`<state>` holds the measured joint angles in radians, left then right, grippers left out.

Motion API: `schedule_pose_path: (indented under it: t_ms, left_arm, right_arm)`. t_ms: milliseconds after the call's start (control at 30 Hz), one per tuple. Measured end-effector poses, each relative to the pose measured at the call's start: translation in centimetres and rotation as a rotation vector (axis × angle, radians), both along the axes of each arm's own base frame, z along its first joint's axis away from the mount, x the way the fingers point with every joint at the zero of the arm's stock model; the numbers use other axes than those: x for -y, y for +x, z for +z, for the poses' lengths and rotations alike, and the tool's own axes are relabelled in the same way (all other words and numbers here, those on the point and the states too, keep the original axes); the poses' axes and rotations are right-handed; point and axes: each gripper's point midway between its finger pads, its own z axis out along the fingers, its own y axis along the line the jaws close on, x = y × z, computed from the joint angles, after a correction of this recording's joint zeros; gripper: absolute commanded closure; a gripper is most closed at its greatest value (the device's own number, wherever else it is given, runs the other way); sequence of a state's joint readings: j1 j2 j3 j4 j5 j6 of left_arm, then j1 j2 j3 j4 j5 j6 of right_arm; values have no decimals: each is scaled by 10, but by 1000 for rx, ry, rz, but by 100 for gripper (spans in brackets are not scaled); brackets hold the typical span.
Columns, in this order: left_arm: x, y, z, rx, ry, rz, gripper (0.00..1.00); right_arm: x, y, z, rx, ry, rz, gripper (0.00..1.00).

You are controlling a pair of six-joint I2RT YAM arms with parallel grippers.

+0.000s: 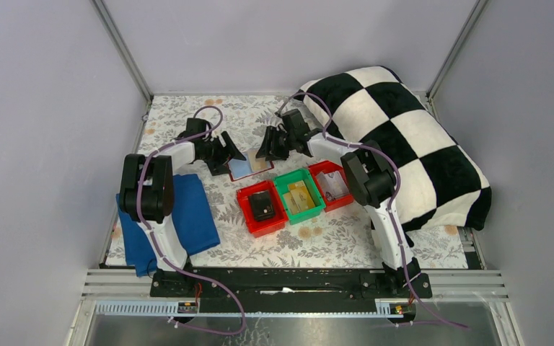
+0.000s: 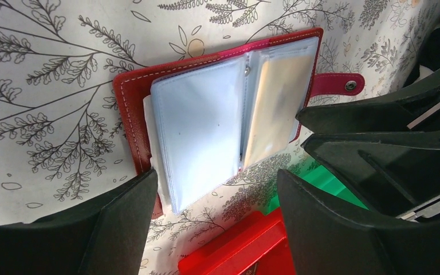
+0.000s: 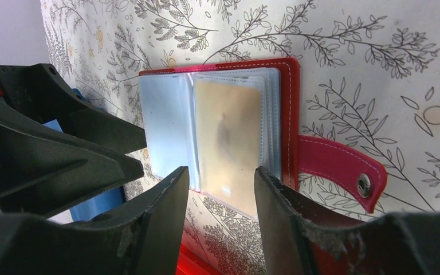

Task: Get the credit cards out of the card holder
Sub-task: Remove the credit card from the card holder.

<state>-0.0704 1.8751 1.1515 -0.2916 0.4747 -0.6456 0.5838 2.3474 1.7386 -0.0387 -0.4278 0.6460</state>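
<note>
- Lying open and flat on the floral-patterned bench, the dark red card holder sat just beyond a row of three bins, between the tips of the two arms.
- Its clear plastic sleeves were spread like book pages. One page looked pale blue-white, and the other showed a tan shape behind cloudy plastic.
- The credit cards appeared to sit tucked inside those sleeves, though the cloudy plastic made it hard to tell card from sleeve.
- A pink-red strap tab with a small metal snap stuck out from the cover's edge and lay flat on the bench.
- The left fingers were spread wide and held nothing. They hovered over one edge of the card holder.
- The right fingers were also parted and empty. They hung over the card holder from the opposite side, near the left pair.
- Nearest the left arm, a red bin held a black boxy object.
- Next to it, a green bin held yellow-tan flat items.
- A second red bin held something pale, too small to identify.
- A blue cloth lay beside the left arm.
- A black-and-white checked cushion filled the far right of the bench.
</note>
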Motion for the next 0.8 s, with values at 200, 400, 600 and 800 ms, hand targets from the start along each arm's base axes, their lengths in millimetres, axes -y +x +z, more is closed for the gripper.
schedule_pose_path:
  t_ms: [200, 400, 600, 800]
  left_arm:
    - [2, 4, 1, -6, -23, -4, 18]
    - [4, 7, 5, 3, -26, -27, 18]
    - [4, 10, 20, 35, -21, -38, 16]
    - [6, 16, 41, 97, -37, -42, 16]
  right_arm:
    - [6, -5, 1, 2, -12, -11, 47]
    - [14, -18, -1, -18, -18, -15, 47]
    - [16, -21, 0, -14, -12, -17, 47]
    - [14, -22, 3, -16, 2, -5, 47]
